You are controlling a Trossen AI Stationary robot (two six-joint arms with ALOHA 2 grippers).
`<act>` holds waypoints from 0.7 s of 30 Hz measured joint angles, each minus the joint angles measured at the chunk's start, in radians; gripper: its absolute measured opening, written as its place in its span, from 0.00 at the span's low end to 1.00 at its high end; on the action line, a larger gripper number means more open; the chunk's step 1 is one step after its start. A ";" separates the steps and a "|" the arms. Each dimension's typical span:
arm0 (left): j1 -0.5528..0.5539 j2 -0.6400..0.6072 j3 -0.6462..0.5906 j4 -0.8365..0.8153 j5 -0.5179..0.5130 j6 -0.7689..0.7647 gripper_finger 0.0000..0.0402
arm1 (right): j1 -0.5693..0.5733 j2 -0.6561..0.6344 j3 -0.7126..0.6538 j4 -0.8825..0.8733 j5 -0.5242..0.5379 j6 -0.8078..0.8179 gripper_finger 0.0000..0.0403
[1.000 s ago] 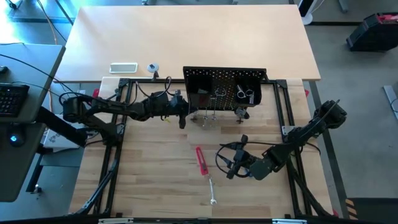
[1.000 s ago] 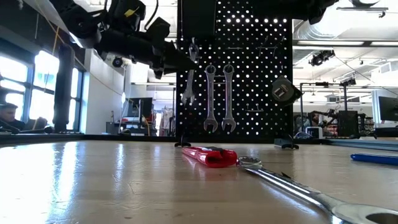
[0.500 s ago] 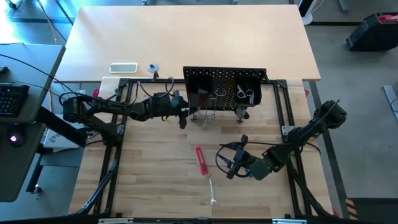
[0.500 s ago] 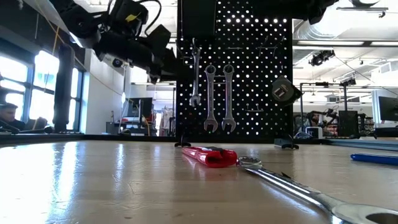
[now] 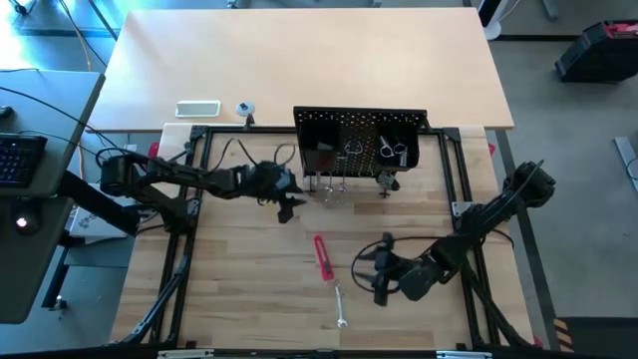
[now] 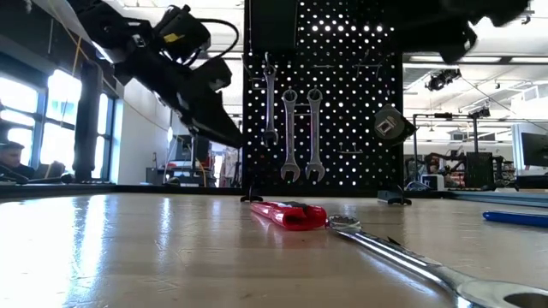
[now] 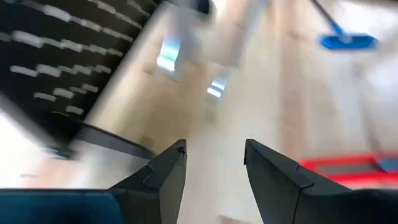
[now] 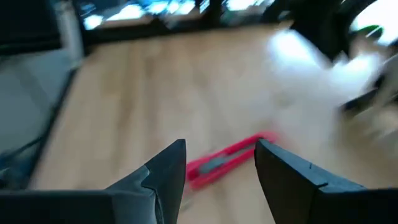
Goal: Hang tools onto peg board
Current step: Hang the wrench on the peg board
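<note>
The black peg board (image 5: 359,140) stands upright at the far side of the table. Three silver wrenches (image 6: 289,133) hang on its front from pegs, beside a round tool (image 6: 390,126). A red-handled tool (image 5: 323,257) lies flat on the table, and a silver wrench (image 5: 340,307) lies nearer the front edge. My left gripper (image 5: 287,206) is open and empty, left of the board's front and tipped down toward the table (image 7: 214,165). My right gripper (image 5: 374,269) is open and empty, right of the red-handled tool, which shows beyond its fingers (image 8: 224,163).
A black tubular frame (image 5: 189,199) runs around the work area. A white tray (image 5: 197,109) and a small round object (image 5: 245,108) lie on the far table. A blue-ended tool (image 6: 514,218) lies at the right. Bare wood lies between the board and the red-handled tool.
My left gripper held a silver wrench up at the board's left side. That wrench now hangs straight from a peg. The gripper has drawn back toward the near edge and tipped downward. My right gripper has shifted a little toward the near edge.
</note>
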 joint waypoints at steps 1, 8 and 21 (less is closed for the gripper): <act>-0.022 0.000 0.000 -0.010 0.013 -0.004 0.39 | 0.002 0.013 0.000 -0.002 -0.047 0.025 0.46; -0.287 0.008 0.000 0.084 0.130 0.136 0.39 | 0.032 0.187 0.000 0.153 -0.219 0.064 0.46; -0.533 0.290 0.184 0.204 0.059 0.409 0.39 | 0.045 0.332 0.000 0.323 -0.276 0.147 0.46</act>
